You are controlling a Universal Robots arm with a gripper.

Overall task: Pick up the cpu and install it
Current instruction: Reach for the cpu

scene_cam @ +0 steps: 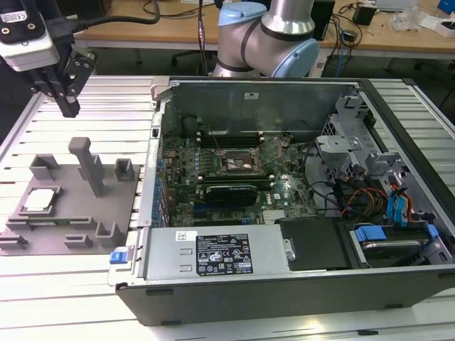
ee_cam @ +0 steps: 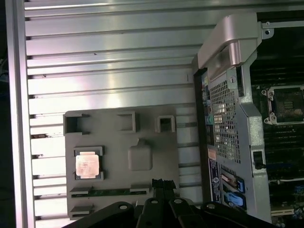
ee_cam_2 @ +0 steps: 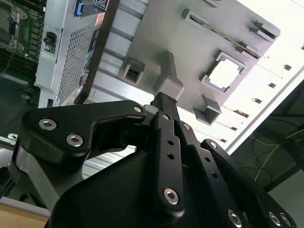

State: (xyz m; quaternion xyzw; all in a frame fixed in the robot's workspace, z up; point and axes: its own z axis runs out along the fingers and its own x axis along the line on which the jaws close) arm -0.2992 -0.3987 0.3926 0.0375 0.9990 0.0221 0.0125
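Observation:
The cpu is a small silvery square lying flat in a recess of the grey fixture plate, on the exterior view's left. It also shows in both wrist views. My gripper hangs high above the plate's far edge, well apart from the cpu, its black fingers shut together with nothing between them. The fingers point down over the plate's upright post. The black-and-metal socket sits on the motherboard inside the open computer case, seen too in the first wrist view.
The open computer case stands on the slatted aluminium table, right beside the fixture plate. Grey blocks and a tall post rise from the plate. Cables, a drive cage and a power supply fill the case. Desks stand behind.

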